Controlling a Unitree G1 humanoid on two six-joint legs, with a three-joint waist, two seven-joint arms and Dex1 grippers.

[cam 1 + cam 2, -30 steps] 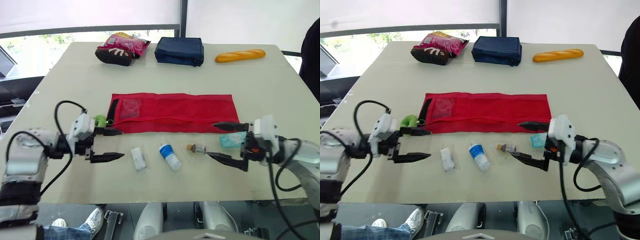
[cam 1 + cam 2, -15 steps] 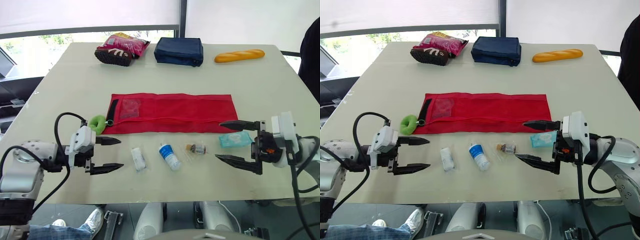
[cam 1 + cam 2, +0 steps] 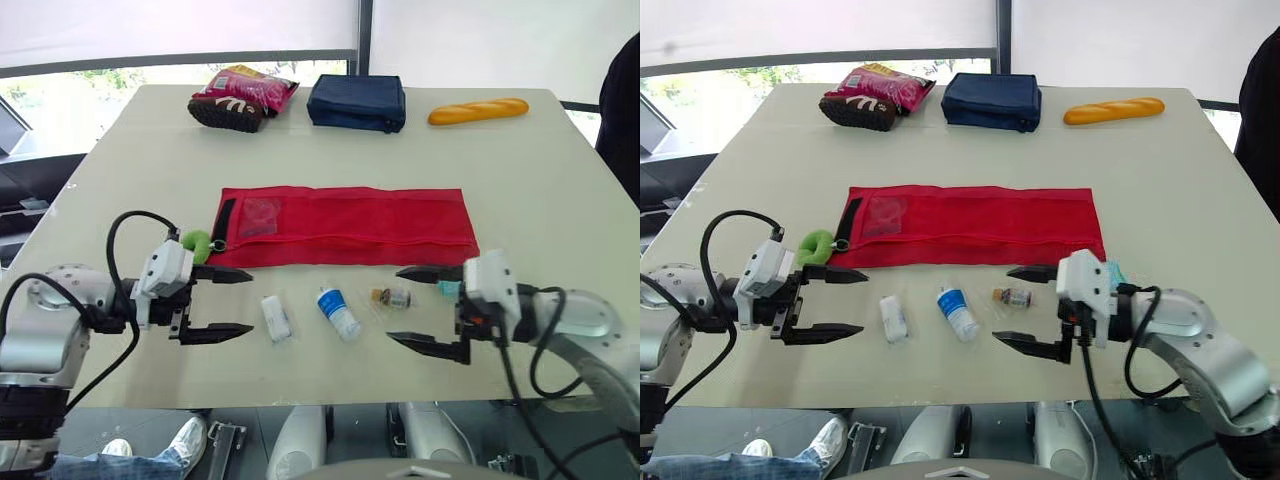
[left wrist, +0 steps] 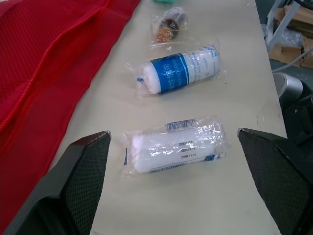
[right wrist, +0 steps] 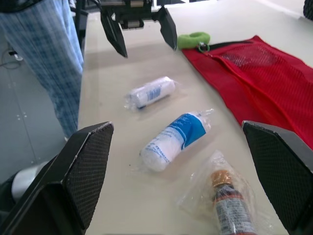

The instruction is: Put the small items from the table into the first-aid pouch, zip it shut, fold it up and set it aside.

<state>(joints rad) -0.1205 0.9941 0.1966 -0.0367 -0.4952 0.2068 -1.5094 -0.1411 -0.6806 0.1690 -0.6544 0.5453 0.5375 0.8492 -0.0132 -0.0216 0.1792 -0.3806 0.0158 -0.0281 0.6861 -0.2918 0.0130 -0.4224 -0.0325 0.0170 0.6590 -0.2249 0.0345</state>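
Red mesh pouch (image 3: 345, 225) is lying unfolded at mid-frame while the right gripper (image 3: 396, 306), fingers spread wide, is swinging in from lower right onto the bagged vial (image 3: 1013, 296). The left gripper (image 3: 248, 302), equally wide, is edging toward the white bandage roll (image 3: 277, 318), suggesting loading is about to begin.

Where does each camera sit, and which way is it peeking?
Left and right eye views: on the head, looking forward and down over the table and red pouch; both arms show, left gripper and right gripper open.
Left wrist view: on the left wrist, looking along its fingers across the white roll.
Right wrist view: on the right wrist, looking across the blue roll to the left gripper.
Shared: both wrist views show both rolls, the small bottle and the pouch.
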